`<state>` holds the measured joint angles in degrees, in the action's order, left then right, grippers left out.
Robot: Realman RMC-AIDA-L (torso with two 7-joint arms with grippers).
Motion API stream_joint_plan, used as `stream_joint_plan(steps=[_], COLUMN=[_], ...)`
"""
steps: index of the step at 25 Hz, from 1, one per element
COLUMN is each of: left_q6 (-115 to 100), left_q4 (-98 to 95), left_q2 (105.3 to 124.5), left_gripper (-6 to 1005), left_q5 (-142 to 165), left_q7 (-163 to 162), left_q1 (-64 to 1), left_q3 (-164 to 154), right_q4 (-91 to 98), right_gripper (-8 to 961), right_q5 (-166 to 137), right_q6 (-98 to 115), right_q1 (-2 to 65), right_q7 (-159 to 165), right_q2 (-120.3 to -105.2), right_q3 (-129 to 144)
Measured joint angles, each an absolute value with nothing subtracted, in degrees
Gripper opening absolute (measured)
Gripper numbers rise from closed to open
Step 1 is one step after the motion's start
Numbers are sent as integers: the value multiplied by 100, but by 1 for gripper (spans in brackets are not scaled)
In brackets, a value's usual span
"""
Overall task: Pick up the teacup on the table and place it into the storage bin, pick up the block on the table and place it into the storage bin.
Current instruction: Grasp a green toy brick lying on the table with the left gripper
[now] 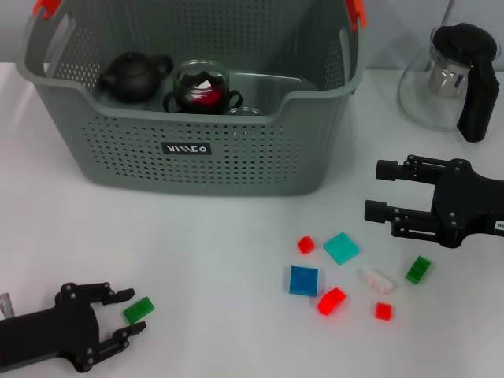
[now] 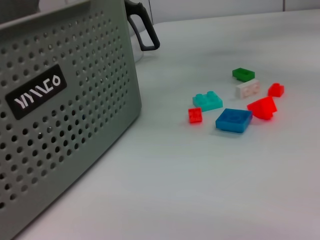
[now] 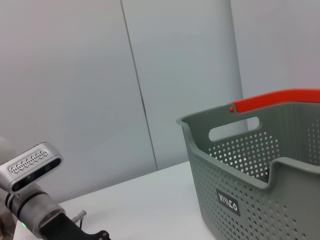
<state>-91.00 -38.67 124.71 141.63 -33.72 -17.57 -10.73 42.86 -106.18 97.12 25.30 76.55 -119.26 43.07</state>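
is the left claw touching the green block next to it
Cannot tell. In the head view the green block sits between the open left claw's fingertips, too close to make out a gap or contact.

Bright, even overhead light, soft faint shadows, slight blur throughout

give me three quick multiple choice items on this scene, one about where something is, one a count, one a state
1. Where is the black teapot?
A. inside the storage bin
B. on the table beside the blocks
C. in the right gripper

2. How many red blocks lie on the table?
A. one
B. three
C. five

3. How is the left gripper?
A. shut on a cup
B. open, a green block between its fingers
C. out of view

Answers: 1 A, it sits behind the bin's front wall. 2 B, three red pieces show in the cluster. 3 B, its fingers are spread around the block.
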Motion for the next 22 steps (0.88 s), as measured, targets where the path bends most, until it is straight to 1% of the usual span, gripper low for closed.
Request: stream_joint_plan(steps=[12,20,22], left_q6=[-9088,-8902,-8885], left_q4=[-3851,-3885,-3898], left_q2=[12471,12467,12463], left_gripper=[439,328,274], left_q5=[14168,14171,14169], left_q7=[-3452,-3847,-3933], left_q1=[-1763,-1794,-1802], left_q3=[-1073,-1114,-1104], right_q4=[4272,4279,4290], right_gripper=[741,740,740], right_q5=[-10617,-10617,-10617], right_q6=[9712,9712,9712], right_q1=[2526,2530,2536], right_q7=[7655,7673,7699], right_q2=[-11922,-11918,-11918], right_q3=[4307,4307,4311])
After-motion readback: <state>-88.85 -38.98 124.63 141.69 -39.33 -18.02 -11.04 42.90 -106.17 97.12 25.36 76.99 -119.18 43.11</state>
